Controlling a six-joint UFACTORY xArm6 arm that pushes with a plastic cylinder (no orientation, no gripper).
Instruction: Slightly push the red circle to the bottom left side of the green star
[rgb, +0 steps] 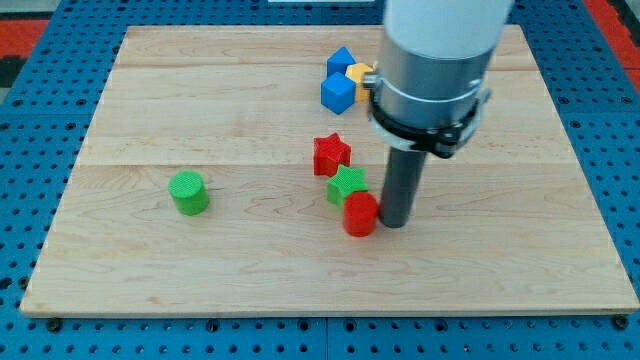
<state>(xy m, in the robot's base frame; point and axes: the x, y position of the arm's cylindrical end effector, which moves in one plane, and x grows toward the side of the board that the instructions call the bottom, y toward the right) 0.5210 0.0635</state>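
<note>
yellow block (360, 73): mostly hidden behind arm, shape unclear | arm (440, 60): cut off by view's top

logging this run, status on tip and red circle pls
My tip down at red circle's right side, touching or nearly. Red circle just below green star, slightly right of it. Red star above green star, off the path.

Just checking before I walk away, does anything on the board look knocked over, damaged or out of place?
Nothing stands out. My tip sits just to the view's right of the red circle, which is right below the green star. Every block lies flat on the wooden board, none tipped or over the edge.
</note>
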